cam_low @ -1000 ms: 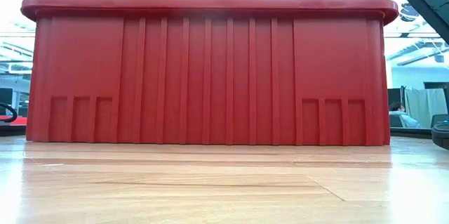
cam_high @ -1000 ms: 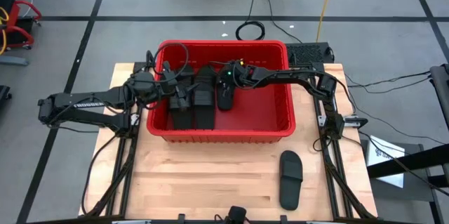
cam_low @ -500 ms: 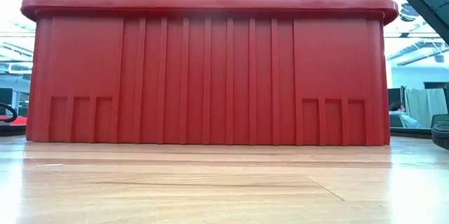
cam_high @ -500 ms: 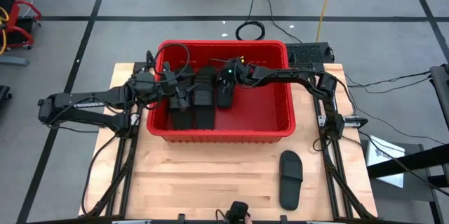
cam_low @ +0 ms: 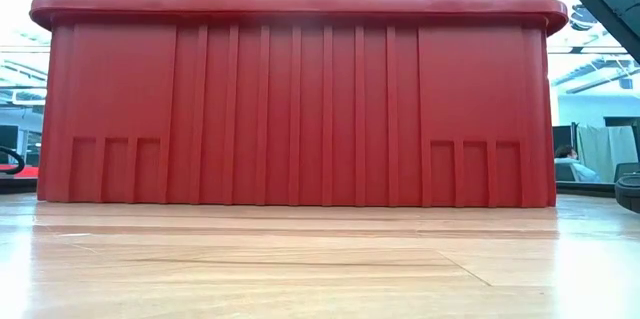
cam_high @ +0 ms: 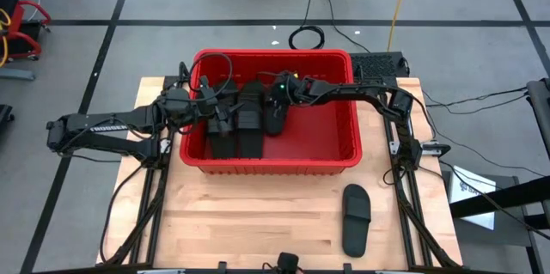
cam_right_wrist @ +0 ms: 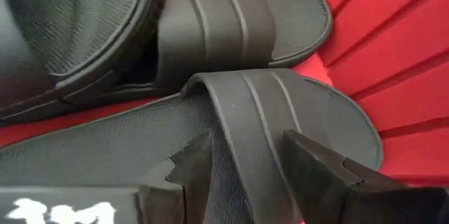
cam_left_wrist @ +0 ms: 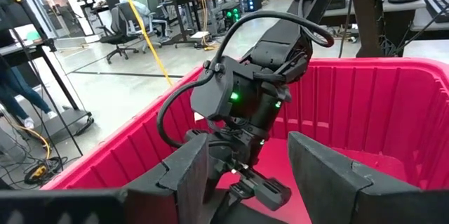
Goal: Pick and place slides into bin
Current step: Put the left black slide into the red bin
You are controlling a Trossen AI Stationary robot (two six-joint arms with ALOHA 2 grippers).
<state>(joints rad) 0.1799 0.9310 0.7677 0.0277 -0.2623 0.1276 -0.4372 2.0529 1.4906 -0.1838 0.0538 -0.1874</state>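
Observation:
The red bin [cam_high: 339,149] stands mid-table and fills the low view [cam_low: 300,109]. Several black slides [cam_high: 249,121] lie on its floor in the left half. One more slide [cam_high: 356,218] lies sole-down on the table near the right front. My right gripper [cam_high: 275,112] reaches down into the bin, open, its fingers on either side of the ribbed strap [cam_right_wrist: 245,112] of the rightmost slide there. My left gripper [cam_high: 216,116] hovers open over the bin's left part with nothing between its fingers [cam_left_wrist: 245,182]. My right gripper comes slanting down from the table's right onto the rightmost slide in the bin. Its fingers [cam_right_wrist: 193,168] stand close over the strap and footbed. I cannot tell whether they touch it. The slide lies flat on the bin's floor.
The bin's right half [cam_high: 331,124] shows bare red floor. Bare wooden tabletop [cam_high: 249,218] lies in front of the bin. Cables run on the floor beyond the table's far edge.

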